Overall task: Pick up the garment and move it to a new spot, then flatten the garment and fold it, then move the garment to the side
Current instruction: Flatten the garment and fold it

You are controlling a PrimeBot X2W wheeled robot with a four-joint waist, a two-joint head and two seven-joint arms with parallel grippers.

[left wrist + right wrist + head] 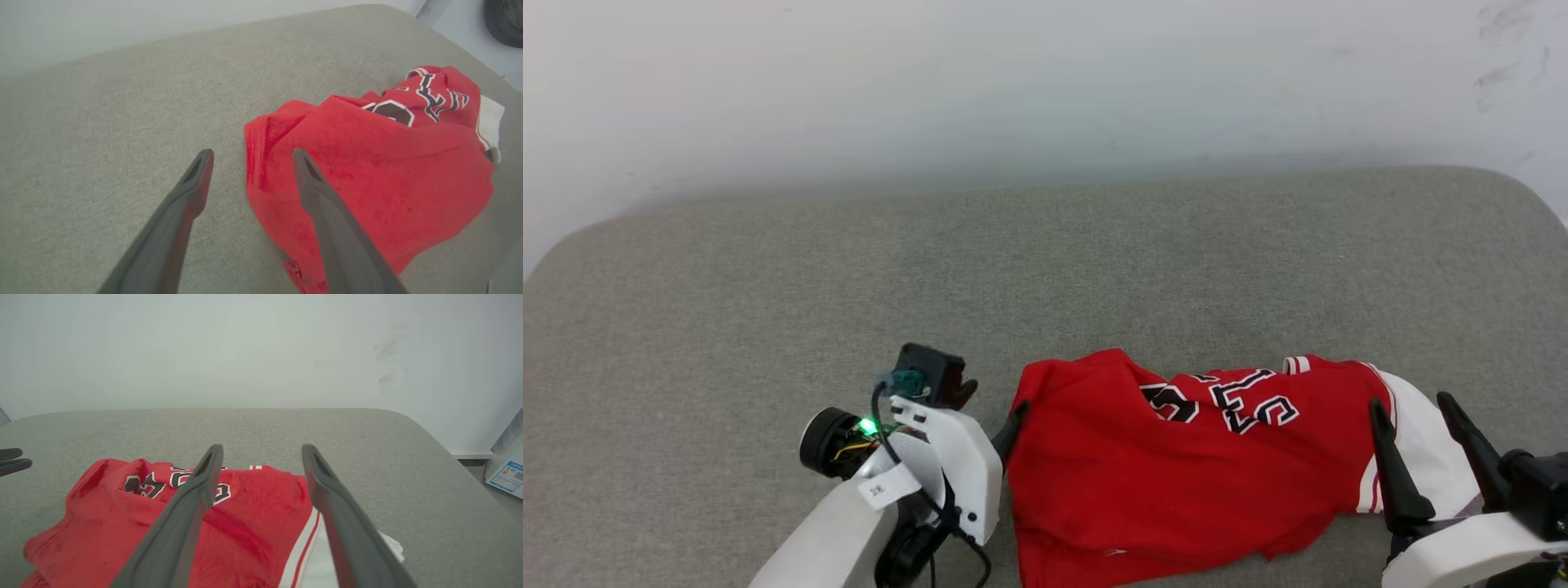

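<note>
Head view: crumpled red garment [1176,482] lies lower centre on grey cushion [768,286]; left gripper [990,412], fingers spread, beside its left edge; right gripper [1411,402], spread, over white sleeve [1421,457].

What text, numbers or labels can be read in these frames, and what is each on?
On the garment: black, white-edged lettering, crumpled and partly folded under; no whole word or number reads.
On the left forearm: white tag with a small dark mark, too small to read.
At the right wrist view's right edge: blue-and-white printed label, too small to read.
Nothing can be quoted.
</note>
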